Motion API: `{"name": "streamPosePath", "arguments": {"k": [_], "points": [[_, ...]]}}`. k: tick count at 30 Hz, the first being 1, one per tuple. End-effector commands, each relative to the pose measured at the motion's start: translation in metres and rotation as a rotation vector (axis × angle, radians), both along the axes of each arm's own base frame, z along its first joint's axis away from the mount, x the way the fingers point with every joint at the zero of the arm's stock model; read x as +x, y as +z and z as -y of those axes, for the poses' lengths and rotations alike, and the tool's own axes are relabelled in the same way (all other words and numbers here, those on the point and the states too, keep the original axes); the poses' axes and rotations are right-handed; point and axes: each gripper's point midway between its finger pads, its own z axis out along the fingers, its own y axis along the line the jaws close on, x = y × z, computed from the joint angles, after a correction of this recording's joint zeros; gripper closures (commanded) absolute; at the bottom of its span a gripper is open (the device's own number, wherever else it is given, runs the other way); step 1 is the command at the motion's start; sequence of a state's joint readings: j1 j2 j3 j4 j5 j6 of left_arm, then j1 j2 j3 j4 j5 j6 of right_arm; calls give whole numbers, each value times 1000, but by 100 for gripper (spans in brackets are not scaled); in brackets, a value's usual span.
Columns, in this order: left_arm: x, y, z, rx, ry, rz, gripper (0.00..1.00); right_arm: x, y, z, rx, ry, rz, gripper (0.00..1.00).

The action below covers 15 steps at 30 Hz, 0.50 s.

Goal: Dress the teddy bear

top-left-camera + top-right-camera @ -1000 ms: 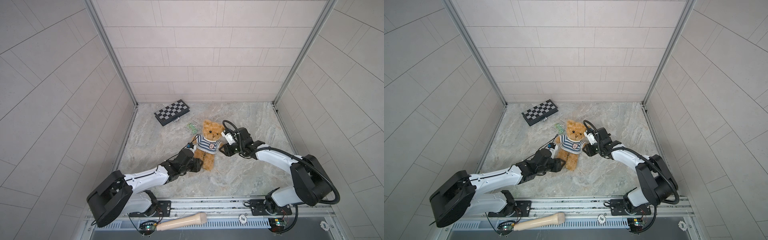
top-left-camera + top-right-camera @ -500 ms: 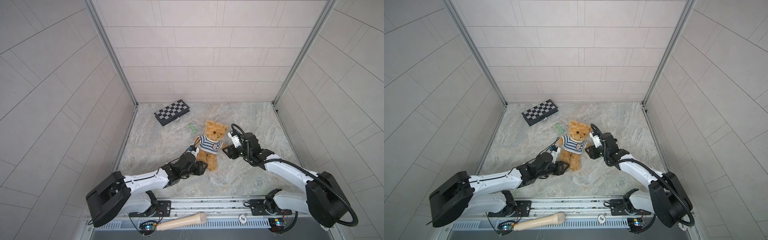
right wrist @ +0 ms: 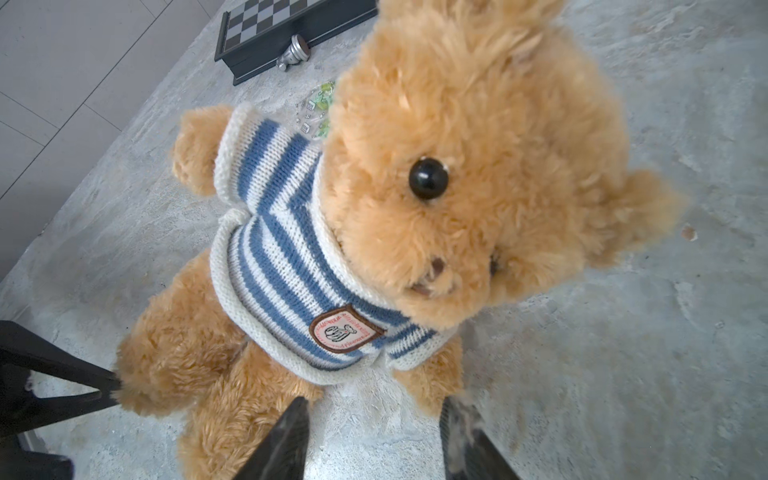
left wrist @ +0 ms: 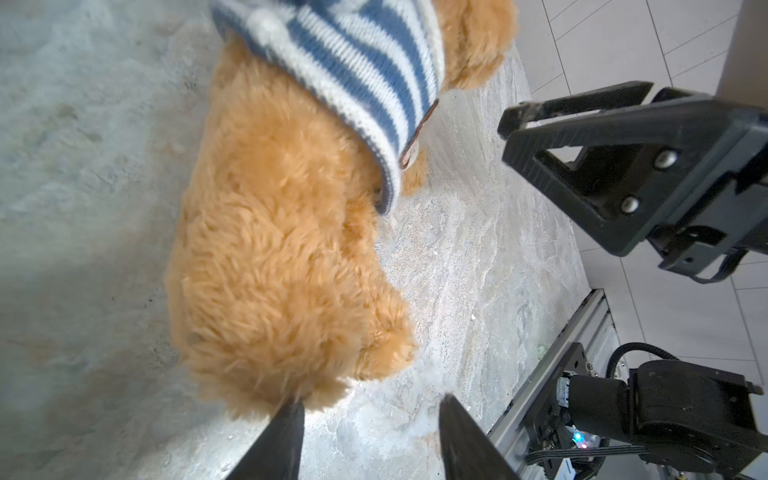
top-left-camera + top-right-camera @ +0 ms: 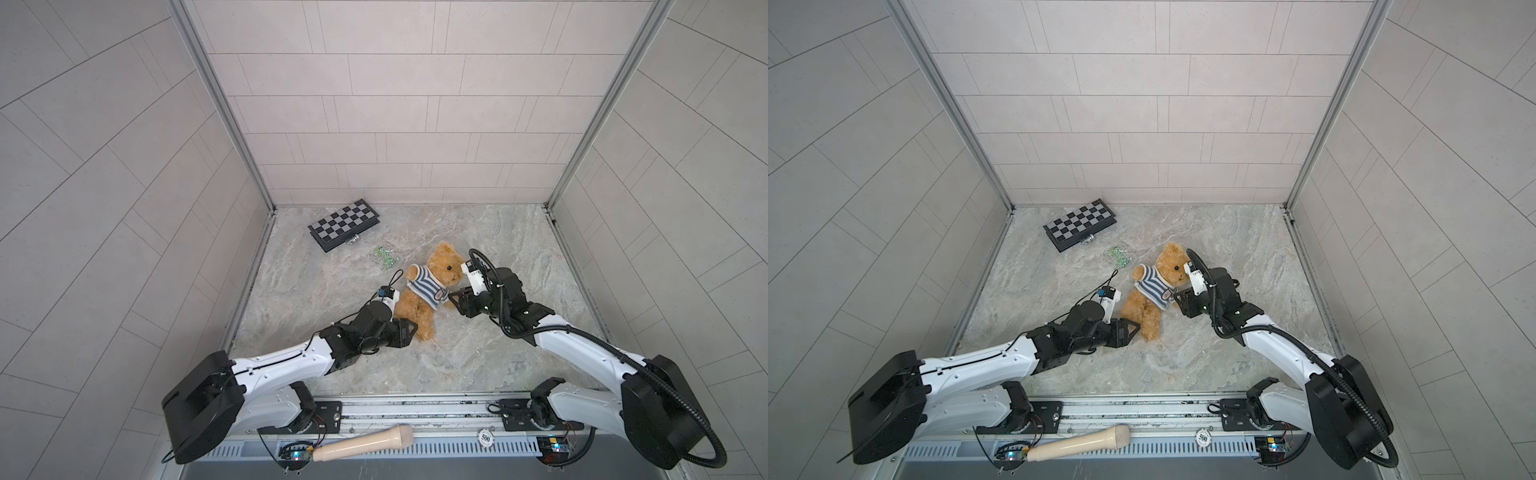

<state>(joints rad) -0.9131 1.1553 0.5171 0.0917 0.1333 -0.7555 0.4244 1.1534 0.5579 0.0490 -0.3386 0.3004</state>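
- The teddy bear (image 5: 417, 311) lies on its back on the stone floor (image 5: 478, 357) near the middle of the cell; its head points toward the back wall and tips toward the right arm's side; in both top views it (image 5: 1142, 309) lies between the two grippers.
- It wears a blue-and-white striped sweater (image 3: 274, 257) over its chest, with a small oval patch (image 3: 343, 330) at the hem; the legs are bare fur.
- The left gripper (image 4: 370, 409) sits low at the bear's feet; its fingers stand apart with bare floor between them; one fingertip (image 4: 291, 415) brushes the fur of a leg; nothing is clamped.
- The right gripper (image 3: 376, 405) sits just beside the bear's flank, next to the sweater hem; its fingers stand apart too and grip nothing; one fingertip (image 3: 457, 415) is at the fur of the bear's arm; I cannot tell whether it touches.
- A chessboard (image 5: 344, 224) lies by the back wall, well apart from the bear; some small green bits (image 5: 385, 254) lie between the two.
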Motion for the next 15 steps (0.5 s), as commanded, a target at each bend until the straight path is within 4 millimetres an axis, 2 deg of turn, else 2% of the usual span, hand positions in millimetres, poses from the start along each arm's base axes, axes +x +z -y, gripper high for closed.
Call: {"name": "streamPosePath", "arguments": {"k": [1,5,9,12,15], "points": [[5,26,-2,77,-45,90,41,2,7,9,7,-50,33,46],[15,48,0,129,-88,140,39,-3,8,18,14,-79,41,45],[40,68,-1,187,-95,189,35,-7,11,30,20,-112,54,42],[68,74,-2,195,-77,190,28,-10,11,36,19,-129,52,38],[93,68,2,233,-76,181,26,-14,8,42,17,-144,47,35]]}}
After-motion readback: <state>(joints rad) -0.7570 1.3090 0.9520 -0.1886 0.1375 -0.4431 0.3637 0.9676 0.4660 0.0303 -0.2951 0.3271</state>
